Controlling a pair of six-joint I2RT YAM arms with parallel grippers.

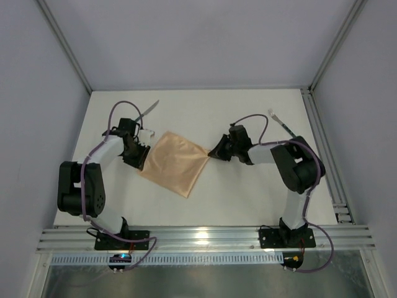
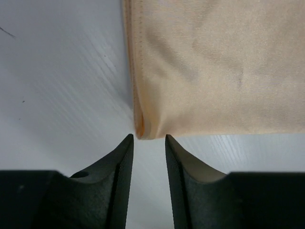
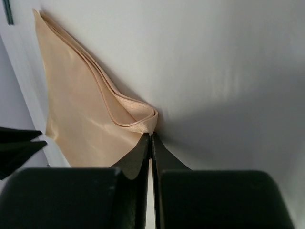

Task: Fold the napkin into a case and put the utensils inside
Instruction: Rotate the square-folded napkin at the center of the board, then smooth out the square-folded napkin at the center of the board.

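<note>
Pinches with the right claw [image 3: 150,138] the right corner of the napkin [image 3: 81,109]: tips clenched together, layered hems curling up off the desk [image 3: 228,71] right at them. Holds the left claw [image 2: 149,139] released, tips slightly apart, with the opposite corner lying just ahead of the gap; cannot tell whether cloth and tips touch. Shows the napkin from above as a flat folded square turned like a diamond, lying between the two claws in the middle of the desk. Finds knife [image 1: 149,110] and fork [image 1: 280,121] outside the cloth on bare desk, the one beyond the left arm [image 1: 102,155], the other beyond the right arm [image 1: 291,164], each well apart from the napkin. Offers wide bare surface on the far side and toward the near rail [image 1: 205,236]. Hides part of the knife's handle behind the left arm and the fork's handle end behind the right arm. Cuts off a dark sliver [image 3: 7,12] at the top left of the right wrist view, too little to name.
</note>
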